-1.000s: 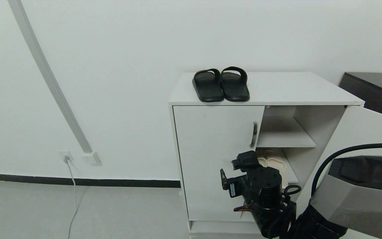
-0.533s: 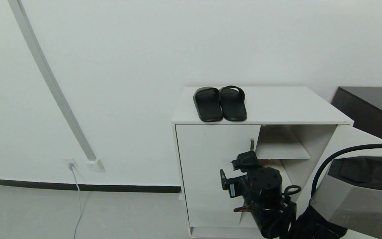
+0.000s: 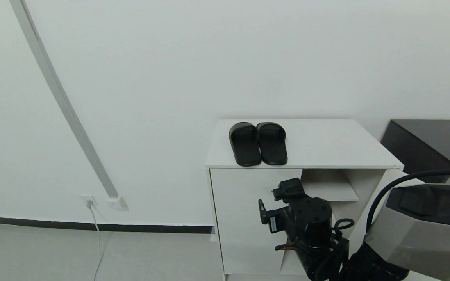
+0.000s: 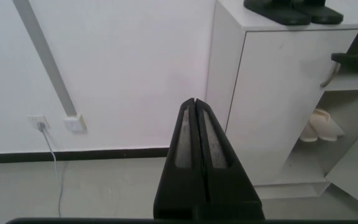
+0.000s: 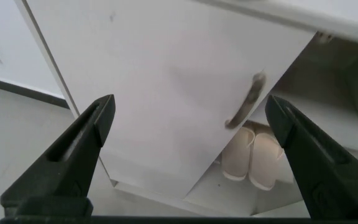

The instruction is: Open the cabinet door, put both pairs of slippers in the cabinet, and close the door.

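Note:
A pair of black slippers lies side by side on top of the white cabinet. The cabinet's right door stands open and its left door is closed, with a curved handle at its inner edge. A cream pair of slippers rests on a lower shelf inside. My right gripper is open, low in front of the closed door and its handle, with nothing between its fingers. My left gripper is shut and empty, farther back and left of the cabinet.
A dark piece of furniture stands right of the cabinet. A wall socket with a hanging cable and a slanted grey conduit are on the wall to the left. Open floor lies left of the cabinet.
The whole head picture has shifted downward, so the camera has moved; the cabinet and black slippers now sit lower in it. My right arm holds the same place in the picture.

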`<state>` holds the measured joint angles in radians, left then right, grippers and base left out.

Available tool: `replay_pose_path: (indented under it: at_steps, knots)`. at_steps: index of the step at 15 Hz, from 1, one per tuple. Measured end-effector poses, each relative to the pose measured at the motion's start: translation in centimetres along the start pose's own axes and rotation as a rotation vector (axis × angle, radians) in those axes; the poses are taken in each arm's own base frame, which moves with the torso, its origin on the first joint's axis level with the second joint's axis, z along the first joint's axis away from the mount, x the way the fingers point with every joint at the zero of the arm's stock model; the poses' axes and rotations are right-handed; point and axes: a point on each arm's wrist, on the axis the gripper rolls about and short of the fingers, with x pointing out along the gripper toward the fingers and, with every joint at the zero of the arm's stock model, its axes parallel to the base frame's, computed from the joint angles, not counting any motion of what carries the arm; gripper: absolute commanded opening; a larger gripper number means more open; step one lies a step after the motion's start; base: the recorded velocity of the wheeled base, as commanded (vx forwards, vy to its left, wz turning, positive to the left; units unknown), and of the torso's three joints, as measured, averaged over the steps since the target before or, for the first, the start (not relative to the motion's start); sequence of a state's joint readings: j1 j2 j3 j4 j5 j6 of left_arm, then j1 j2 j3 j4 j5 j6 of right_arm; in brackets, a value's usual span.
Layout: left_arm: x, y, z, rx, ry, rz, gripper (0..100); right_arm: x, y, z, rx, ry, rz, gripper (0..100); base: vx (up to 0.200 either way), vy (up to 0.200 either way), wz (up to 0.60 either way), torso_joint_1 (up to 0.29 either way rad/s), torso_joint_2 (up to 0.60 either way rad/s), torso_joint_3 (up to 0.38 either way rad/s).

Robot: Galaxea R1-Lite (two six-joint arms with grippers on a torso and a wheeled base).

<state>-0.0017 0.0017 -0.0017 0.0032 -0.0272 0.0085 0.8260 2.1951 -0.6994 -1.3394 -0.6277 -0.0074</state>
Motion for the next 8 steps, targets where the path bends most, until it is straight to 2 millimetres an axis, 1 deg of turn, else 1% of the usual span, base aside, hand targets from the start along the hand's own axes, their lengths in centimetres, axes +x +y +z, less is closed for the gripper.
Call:
replay_pose_path:
  at_steps: [4, 7, 8]
  knots:
    - [0.0, 0.0, 0.0, 0.003, 0.0, 0.0, 0, 0.06, -0.02, 0.02, 0.004, -0.001, 0.007, 100, 0.0, 0.0, 0.0, 0.209, -0.47, -0.257]
    - [0.0, 0.0, 0.0, 0.003, 0.0, 0.0, 0, 0.19, -0.2, 0.13, 0.013, -0.012, 0.002, 100, 0.0, 0.0, 0.0, 0.18, -0.38, -0.207]
    - [0.0, 0.0, 0.01, 0.003, -0.001, 0.0, 0, 0.33, -0.32, 0.18, 0.018, -0.018, -0.003, 100, 0.0, 0.0, 0.0, 0.08, -0.17, -0.08]
